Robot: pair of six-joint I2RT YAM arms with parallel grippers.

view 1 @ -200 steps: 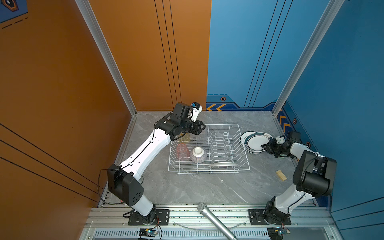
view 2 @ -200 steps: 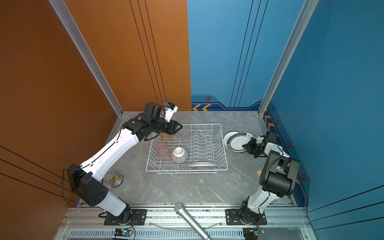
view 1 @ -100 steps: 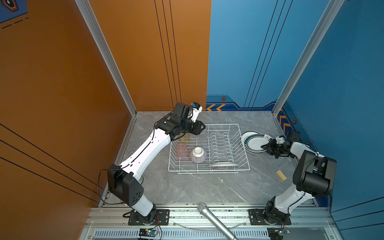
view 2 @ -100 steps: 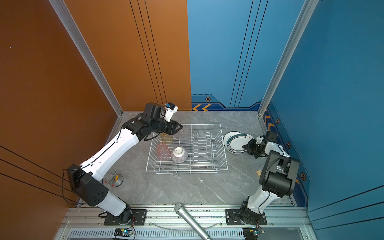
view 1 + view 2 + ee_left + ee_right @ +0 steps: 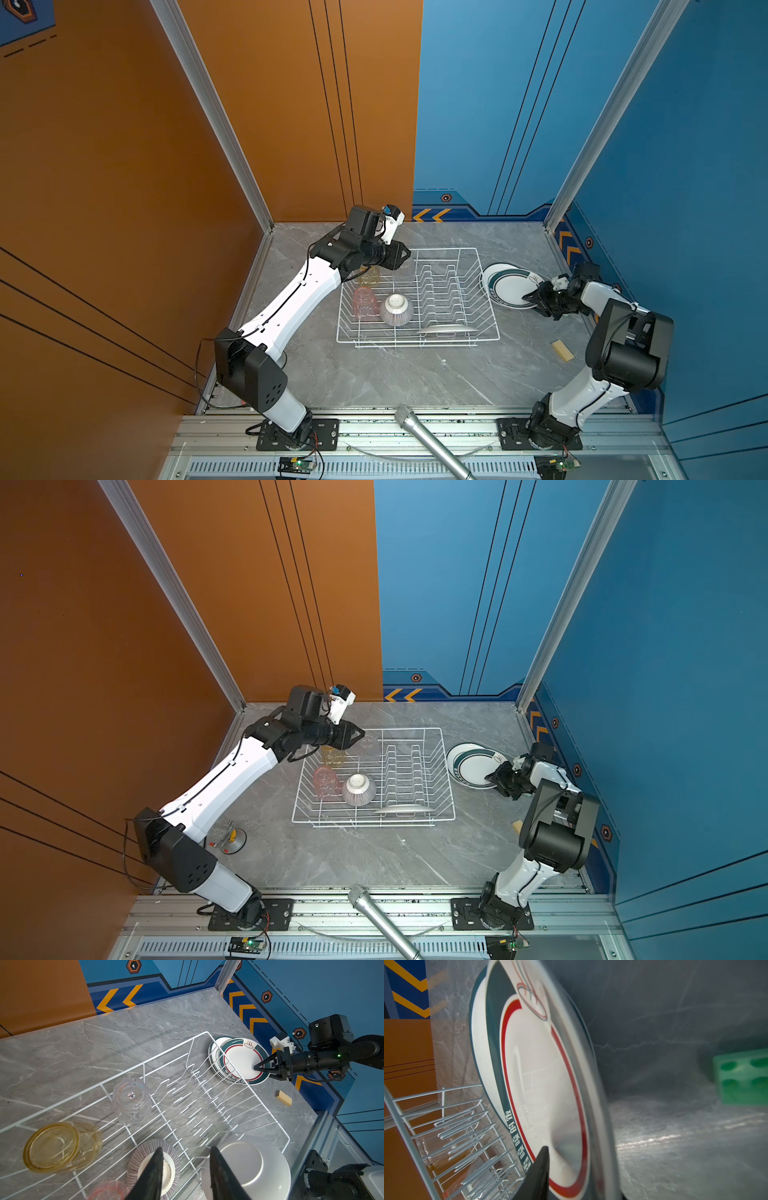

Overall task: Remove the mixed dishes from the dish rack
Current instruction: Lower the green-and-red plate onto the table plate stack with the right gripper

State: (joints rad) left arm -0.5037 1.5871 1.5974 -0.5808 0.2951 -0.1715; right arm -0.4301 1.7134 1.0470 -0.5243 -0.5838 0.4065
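The white wire dish rack (image 5: 440, 249) (image 5: 143, 1062) holds an amber tumbler (image 5: 369, 275), a pink tumbler (image 5: 365, 302), a clear tumbler (image 5: 131, 1097), an upturned striped bowl (image 5: 396, 309) and one plate (image 5: 446, 330) standing on edge at its near right. My left gripper (image 5: 405, 253) (image 5: 186, 1148) hovers open and empty over the rack's far left corner. Right of the rack, dark-rimmed plates (image 5: 505, 284) (image 5: 241, 1059) are stacked on the table. My right gripper (image 5: 530, 297) (image 5: 256, 1068) is open astride the top plate's rim. One finger (image 5: 537, 1176) shows with a gap to the plate (image 5: 533, 1076).
A small wooden block (image 5: 562, 350) lies on the table near the right arm. A green studded block (image 5: 741, 1076) sits beyond the plates. A microphone (image 5: 432, 442) juts in at the front edge. A small metal fixture (image 5: 226, 839) stands by the left arm's base. Walls close in.
The right gripper's jaws have spread apart around the top plate's rim, and the plate now rests on the stack. The left arm has not moved.
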